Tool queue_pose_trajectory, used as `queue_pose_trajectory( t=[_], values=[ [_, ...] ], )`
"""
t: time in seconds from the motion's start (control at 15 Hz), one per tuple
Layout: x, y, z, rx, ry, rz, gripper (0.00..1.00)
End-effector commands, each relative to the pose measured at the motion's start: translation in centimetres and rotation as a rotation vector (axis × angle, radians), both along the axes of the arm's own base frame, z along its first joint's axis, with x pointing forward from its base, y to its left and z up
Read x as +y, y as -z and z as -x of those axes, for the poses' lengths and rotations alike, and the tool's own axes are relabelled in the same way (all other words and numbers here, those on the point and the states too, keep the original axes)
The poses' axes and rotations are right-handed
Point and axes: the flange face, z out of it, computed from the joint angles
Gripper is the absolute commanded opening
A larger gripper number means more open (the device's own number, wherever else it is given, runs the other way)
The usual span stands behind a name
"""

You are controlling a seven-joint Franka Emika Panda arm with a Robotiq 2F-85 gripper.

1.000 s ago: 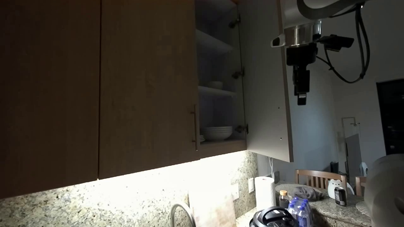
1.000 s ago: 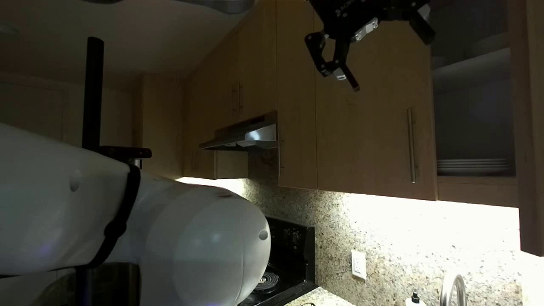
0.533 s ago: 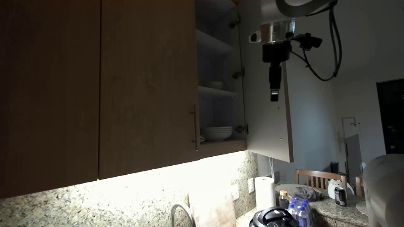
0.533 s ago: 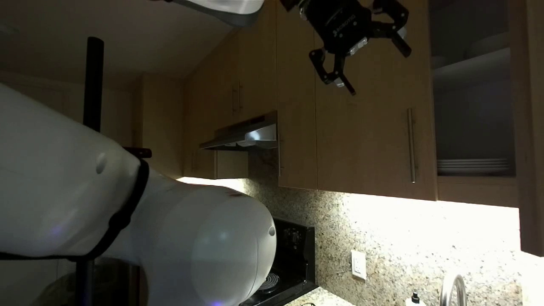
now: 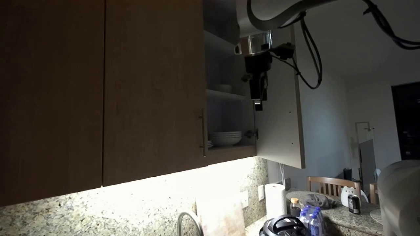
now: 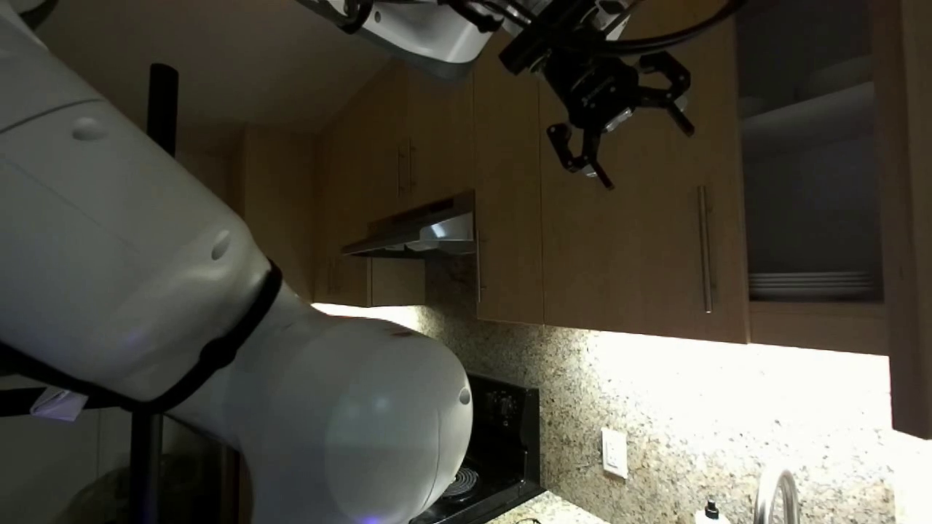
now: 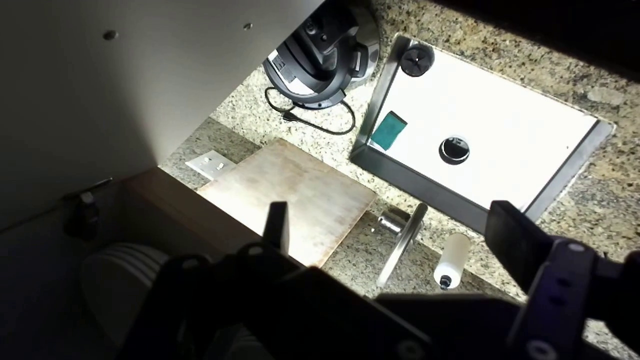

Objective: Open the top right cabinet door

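The rightmost upper cabinet door [image 5: 279, 134] stands open. Its pale inner face shows in an exterior view, and its brown side shows at the right edge of an exterior view [image 6: 916, 218]. The inner face also fills the upper left of the wrist view [image 7: 90, 85]. I cannot see its handle; small screw heads show near its free edge. My gripper [image 5: 258, 105] overlaps the open door's hinge side in that view. It also shows in an exterior view [image 6: 650, 159] and in the wrist view [image 7: 390, 217]. Its fingers are wide apart with nothing between them.
A wider closed door [image 6: 626, 240] adjoins the opening; a narrow closed door [image 6: 507, 182] is beyond it. Bowls [image 5: 226, 139] stand inside the open cabinet. Below are a sink [image 7: 420, 187], faucet [image 7: 404, 242], soap bottle [image 7: 452, 257], board [image 7: 300, 190] and pressure cooker [image 7: 320, 70].
In an exterior view my gripper has moved left, across the open door's inner face toward the opening. In an exterior view it has stayed at about the same height. The open door has not visibly moved.
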Motion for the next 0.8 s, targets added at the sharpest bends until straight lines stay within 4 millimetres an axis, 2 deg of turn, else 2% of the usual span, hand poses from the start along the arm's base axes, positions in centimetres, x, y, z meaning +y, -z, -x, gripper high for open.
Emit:
queue_pose_trajectory(
  t=[0.0,0.07,0.13,0.4,0.53,0.73],
  values=[
    [0.0,-0.1,0.0,-0.001,0.001,-0.001,1.00],
    [-1.8,0.5,0.8,0.008,0.024,-0.043,1.00],
    [-2.5,1.0,1.1,0.011,0.039,-0.086,1.00],
    [-3.3,3.1,0.5,-0.007,0.147,-0.278,1.00],
    [-2.6,3.5,0.1,-0.032,0.214,-0.368,1.00],
    [-0.4,3.1,-1.0,-0.127,0.334,-0.432,1.00]
  ],
)
